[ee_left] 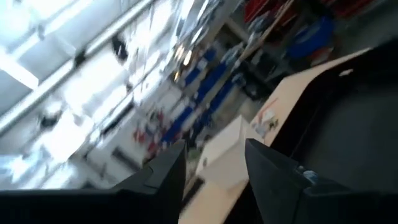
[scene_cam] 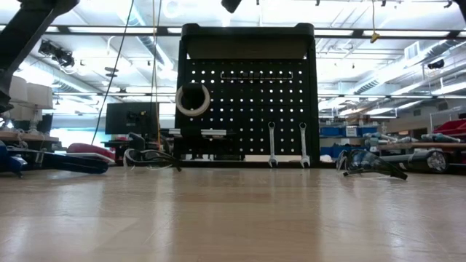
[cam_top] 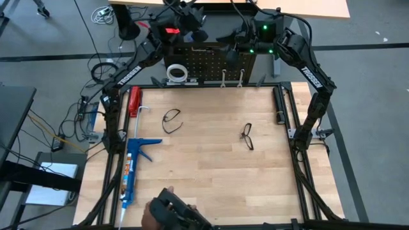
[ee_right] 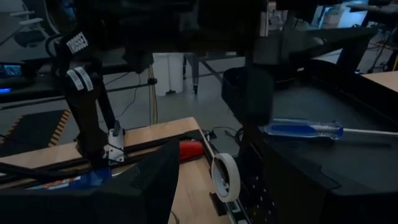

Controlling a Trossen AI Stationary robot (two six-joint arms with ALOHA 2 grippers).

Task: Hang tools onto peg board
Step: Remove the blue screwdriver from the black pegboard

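My left gripper [ee_left: 214, 155] was open, its two dark fingers [ee_left: 163, 171] spread with nothing between them, only the blurred room past them. In the high view it sat up behind the top edge of the peg board [scene_cam: 247, 87], clear of the table [cam_top: 211, 185]. My right gripper [ee_right: 208, 146] was up there too, on the other side, and as far as I could see its fingers stood apart around nothing. Just beyond it the blue-handled screwdriver [ee_right: 303, 129] lay flat on a dark surface at the top of the board, not on a peg.

On the board itself the white tape roll [scene_cam: 192, 100] hung at the left, and the two wrenches [scene_cam: 271, 144] [scene_cam: 303, 144] hung side by side low on the right. Two pairs of safety glasses lay on the table in front, well apart: one [cam_top: 171, 119] towards the left, the other [cam_top: 248, 136] towards the right.

At the table's left edge lay the red-handled tool [cam_top: 134, 102], with the long blue caulking gun [cam_top: 131, 169] nearer me
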